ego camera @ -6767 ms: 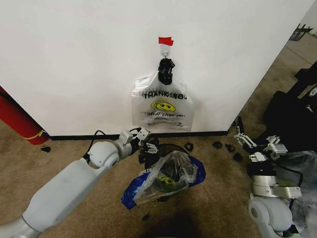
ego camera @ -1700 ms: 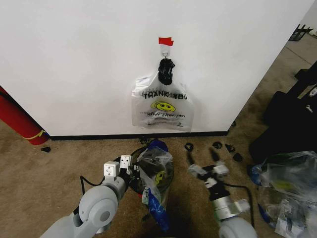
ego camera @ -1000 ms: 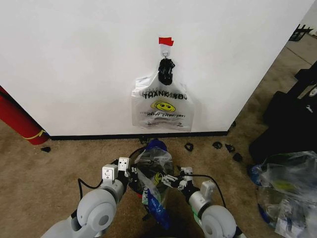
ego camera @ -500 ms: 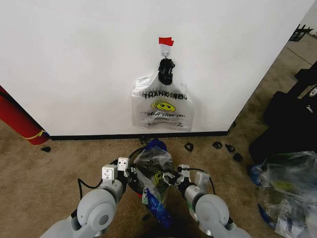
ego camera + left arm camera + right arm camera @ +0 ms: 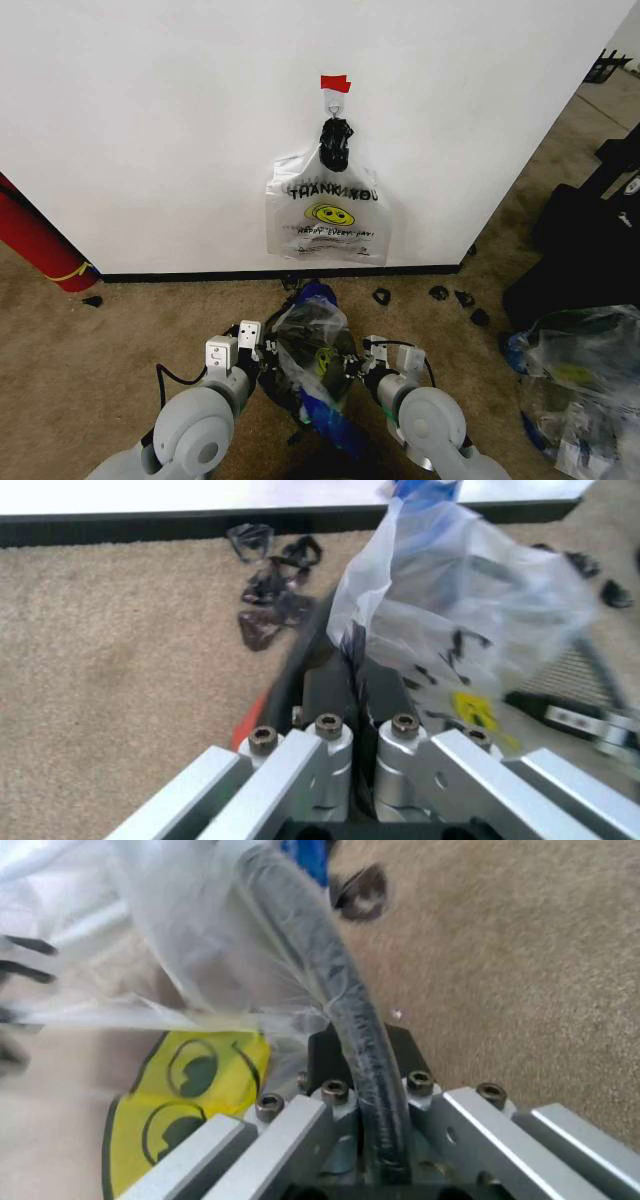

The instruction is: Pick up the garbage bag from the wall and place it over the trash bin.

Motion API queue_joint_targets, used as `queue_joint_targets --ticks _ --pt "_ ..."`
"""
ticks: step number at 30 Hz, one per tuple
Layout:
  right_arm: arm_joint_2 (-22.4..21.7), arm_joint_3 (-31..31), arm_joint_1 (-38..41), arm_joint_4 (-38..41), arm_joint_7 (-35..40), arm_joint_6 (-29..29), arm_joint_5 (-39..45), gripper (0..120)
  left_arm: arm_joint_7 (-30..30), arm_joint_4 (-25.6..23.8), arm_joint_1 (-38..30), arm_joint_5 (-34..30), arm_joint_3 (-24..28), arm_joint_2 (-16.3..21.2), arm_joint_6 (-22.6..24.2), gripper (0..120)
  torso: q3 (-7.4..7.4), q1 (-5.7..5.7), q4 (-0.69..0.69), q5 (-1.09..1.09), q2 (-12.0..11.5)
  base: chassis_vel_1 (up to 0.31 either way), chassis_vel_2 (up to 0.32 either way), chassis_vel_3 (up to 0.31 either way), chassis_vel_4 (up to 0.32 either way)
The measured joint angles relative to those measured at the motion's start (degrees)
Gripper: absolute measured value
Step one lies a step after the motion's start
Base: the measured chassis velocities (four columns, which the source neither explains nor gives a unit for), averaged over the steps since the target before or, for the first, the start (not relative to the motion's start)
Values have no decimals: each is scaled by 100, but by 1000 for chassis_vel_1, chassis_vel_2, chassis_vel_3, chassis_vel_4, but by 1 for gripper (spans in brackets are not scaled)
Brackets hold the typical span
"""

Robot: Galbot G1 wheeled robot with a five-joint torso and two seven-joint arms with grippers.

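Note:
The garbage bag (image 5: 312,338), crinkly clear plastic with blue patches and a yellow print, stands bunched over the trash bin (image 5: 272,372), whose black rim and red base peek out beside it. My left gripper (image 5: 264,352) is shut on the bag's left edge (image 5: 440,607), the film pinched between its fingers (image 5: 330,686). My right gripper (image 5: 350,370) is at the bag's right side. In the right wrist view its fingers (image 5: 325,1054) close on the bin's black rim (image 5: 330,982) with bag film (image 5: 200,930) draped over it. The wall (image 5: 150,130) stands behind.
A white "THANK YOU" smiley bag (image 5: 328,215) hangs from a hook under red tape (image 5: 335,82). A red cylinder (image 5: 35,245) leans at the left. A heap of clear plastic (image 5: 575,375) and black gear (image 5: 585,235) lie at the right. Small black plastic scraps dot the carpet.
My right arm has swung in from the right and reached the bag's right side at the bin. The bag has been bunched narrower. My left gripper has taken hold.

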Motion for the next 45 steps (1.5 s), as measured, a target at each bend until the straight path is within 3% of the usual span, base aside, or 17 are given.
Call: queue_joint_targets --ticks 1,2,8,16,22,31,40,45 --pt "3 15 -67 -85 -91 433 -18 0 35 -118 94 93 5 -18 -11 0 0 0 0 0 0 0 0 0 0" --pt "3 15 -67 -85 -91 433 -18 0 35 -118 94 93 5 -18 -11 0 0 0 0 0 0 0 0 0 0" --pt "129 325 -304 -182 -590 1700 -3 0 192 -446 390 545 -46 -1 -142 0 0 0 1 0 0 0 0 0 0" --pt "16 805 -525 -34 -1017 1795 -11 0 258 -323 363 771 -160 62 -321 0 0 1 0 -1 0 0 0 0 0" --pt "-225 1308 -668 86 -1407 1526 -142 0 318 -48 241 876 -216 121 -444 0 0 1 -1 0 0 0 0 0 0" --pt "-223 1369 -612 92 -1504 1468 -208 0 749 160 267 1152 -201 103 -683 0 0 1 0 0 0 0 0 0 0" --pt "-206 1490 -225 -467 -1784 1877 -733 0 1618 -176 537 1615 -461 339 -645 32 0 1 -1 0 0 0 0 0 0" --pt "-204 1446 -225 -500 -1934 2020 -1057 0 1986 -205 509 1795 -479 345 -1102 48 0 0 1 -1 0 0 0 0 0"
